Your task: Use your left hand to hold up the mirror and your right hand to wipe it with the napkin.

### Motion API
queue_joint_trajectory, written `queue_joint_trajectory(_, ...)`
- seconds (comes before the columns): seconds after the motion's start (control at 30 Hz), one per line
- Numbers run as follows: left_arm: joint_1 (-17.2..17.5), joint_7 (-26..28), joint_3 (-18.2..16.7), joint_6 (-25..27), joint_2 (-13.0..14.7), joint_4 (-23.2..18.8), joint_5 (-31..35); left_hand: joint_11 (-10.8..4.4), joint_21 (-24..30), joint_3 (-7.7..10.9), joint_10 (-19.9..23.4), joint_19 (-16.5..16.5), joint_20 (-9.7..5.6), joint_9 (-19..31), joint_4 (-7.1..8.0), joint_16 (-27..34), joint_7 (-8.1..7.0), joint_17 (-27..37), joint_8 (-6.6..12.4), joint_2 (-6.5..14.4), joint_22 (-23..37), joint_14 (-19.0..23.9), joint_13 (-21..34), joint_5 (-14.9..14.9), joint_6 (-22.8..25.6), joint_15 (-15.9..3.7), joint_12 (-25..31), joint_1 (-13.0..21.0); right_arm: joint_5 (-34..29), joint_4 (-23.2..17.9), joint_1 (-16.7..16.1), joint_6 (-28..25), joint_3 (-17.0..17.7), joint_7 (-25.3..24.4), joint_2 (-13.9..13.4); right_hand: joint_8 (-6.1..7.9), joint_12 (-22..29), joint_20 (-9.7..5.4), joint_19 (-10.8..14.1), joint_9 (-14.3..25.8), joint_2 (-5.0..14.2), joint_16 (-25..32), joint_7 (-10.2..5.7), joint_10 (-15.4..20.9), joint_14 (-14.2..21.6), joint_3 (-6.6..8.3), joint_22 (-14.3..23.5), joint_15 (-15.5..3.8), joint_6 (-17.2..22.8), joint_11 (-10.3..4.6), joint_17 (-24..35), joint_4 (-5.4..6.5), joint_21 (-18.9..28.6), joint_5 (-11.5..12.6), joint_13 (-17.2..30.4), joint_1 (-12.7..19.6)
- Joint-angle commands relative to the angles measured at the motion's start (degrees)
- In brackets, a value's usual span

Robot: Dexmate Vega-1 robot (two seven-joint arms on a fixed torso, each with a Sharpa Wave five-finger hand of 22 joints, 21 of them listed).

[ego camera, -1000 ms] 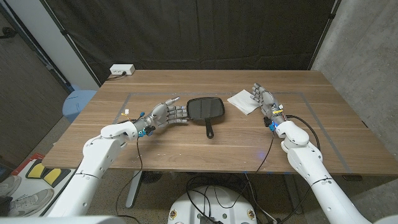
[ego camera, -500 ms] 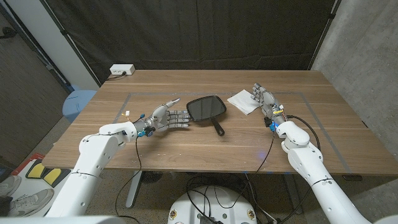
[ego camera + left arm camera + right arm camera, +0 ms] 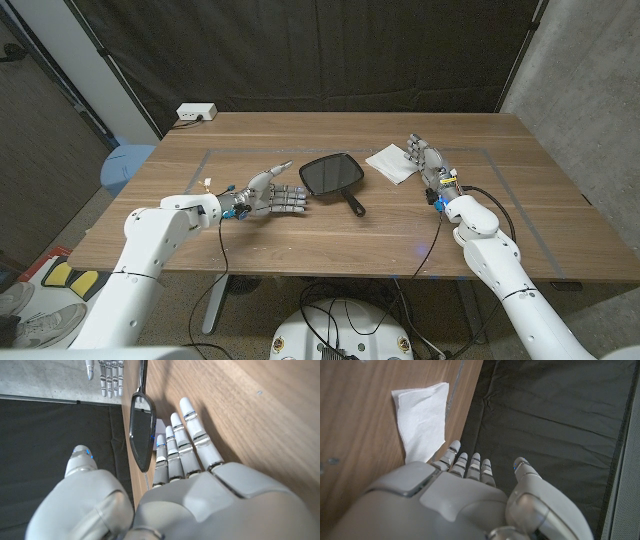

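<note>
A black hand mirror (image 3: 330, 174) lies flat on the wooden table (image 3: 300, 235), with its short handle (image 3: 355, 207) pointing toward the near right. My left hand (image 3: 275, 193) is just left of it, holding nothing, thumb apart from the straight fingers. Its fingertips (image 3: 172, 420) reach the mirror (image 3: 141, 425) at its rim; contact is unclear. A white folded napkin (image 3: 390, 163) lies right of the mirror. My right hand (image 3: 423, 160) stands at the napkin's right edge with its fingers apart and nothing in them. The right wrist view has the napkin (image 3: 422, 417) just past my right hand (image 3: 470, 495).
A taped rectangle outlines the work area on the table. A white power strip (image 3: 196, 112) sits at the far left corner. Black curtains hang behind the table. A blue stool (image 3: 125, 165) stands off the table's left side.
The mirror has turned: its handle swung from pointing at the near edge to the near right. My left hand slid a little nearer along the mirror's left rim. The right hand stayed put.
</note>
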Motion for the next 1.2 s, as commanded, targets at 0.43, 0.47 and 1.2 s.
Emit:
queue_joint_trajectory(0.43,-10.1,-16.2,9.5,4.1,4.4,9.8,2.8,0.21,-1.0,-0.2,0.3,0.7,-0.28,0.0,-0.03,-0.3,2.67,0.2,-0.34,0.7,0.2,0.5,0.1,-0.2,0.4,-0.11,-0.5,0.4,-0.1,-1.2,-1.0,0.4,0.4,-0.9,-0.1,0.3,0.2,-3.89,-0.1,0.3,-0.06,0.3,0.1,0.6,-0.1,0.11,0.2,-1.16,0.4,-0.09,0.2,0.03,-0.3,0.3,0.2,0.6)
queue_joint_trajectory(0.47,-10.4,-16.8,9.9,4.1,4.4,10.3,2.8,0.2,-1.0,-0.18,0.4,0.7,-0.27,0.0,-0.05,-0.3,2.67,0.2,-0.37,0.8,0.2,0.5,0.1,-0.2,0.4,-0.16,-0.5,0.5,0.0,-1.2,-1.1,0.5,0.4,-0.9,-0.1,0.3,0.2,-3.9,-0.1,0.3,-0.06,0.3,0.06,0.6,-0.1,0.11,0.2,-1.17,0.3,-0.08,0.2,0.04,-0.3,0.3,0.2,0.6)
queue_joint_trajectory(1.2,-11.4,-20.7,12.6,1.3,-3.9,17.1,0.3,-0.87,-4.9,0.65,-3.6,-1.7,-0.61,-0.2,-1.16,-4.7,2.49,0.2,-4.12,2.5,0.2,-4.2,0.1,-0.8,-3.9,-0.47,-4.5,5.7,0.5,-0.7,-1.7,1.4,0.9,-0.6,0.0,0.34,0.2,-3.84,0.0,0.3,-0.07,0.3,0.0,0.6,-0.1,0.04,0.3,-1.23,0.5,-0.07,0.2,0.08,-0.5,0.3,0.2,0.6)
